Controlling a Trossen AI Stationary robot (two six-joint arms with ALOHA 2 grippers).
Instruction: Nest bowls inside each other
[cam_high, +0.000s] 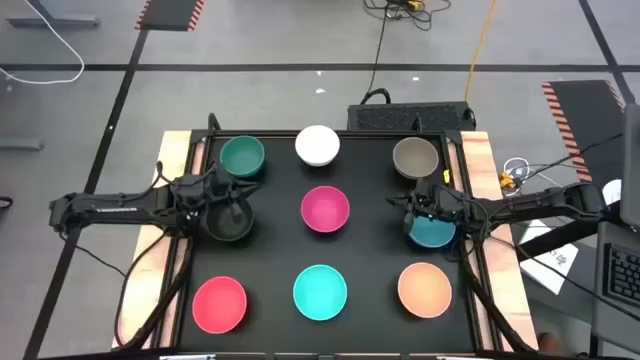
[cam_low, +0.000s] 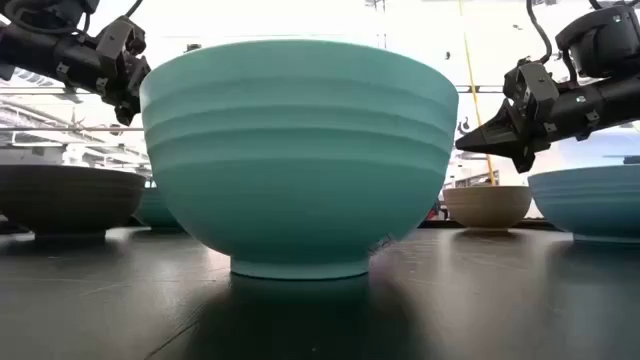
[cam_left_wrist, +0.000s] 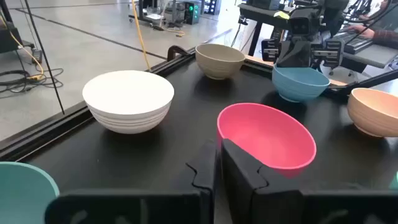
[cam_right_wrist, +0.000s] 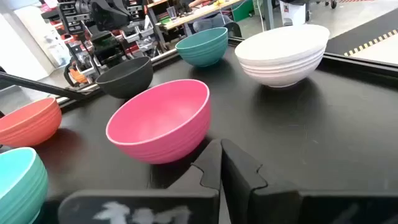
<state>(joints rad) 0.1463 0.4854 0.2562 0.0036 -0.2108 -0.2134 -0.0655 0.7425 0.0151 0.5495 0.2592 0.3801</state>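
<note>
Above the black bowl (cam_high: 229, 219) hangs my left gripper (cam_high: 222, 192), fingers pressed together; my right gripper (cam_high: 420, 207), likewise pinched shut on nothing, hovers over the blue bowl (cam_high: 433, 231); nothing is nested yet; next I judge each must spread and descend onto a rim.

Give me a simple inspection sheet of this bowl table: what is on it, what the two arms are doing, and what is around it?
Surface: black table, wooden side strips.
Job's things: nine bowls in a three-by-three grid, none nested: dark green bowl, white bowl, grey-brown bowl, black bowl, magenta bowl, blue bowl, red bowl, turquoise bowl, peach-orange bowl.
Clutter: nothing seen.
Grippers: left gripper shut above the black bowl; right gripper shut above the blue bowl.
Cables: several on the floor.
Surroundings: workshop benches.
</note>
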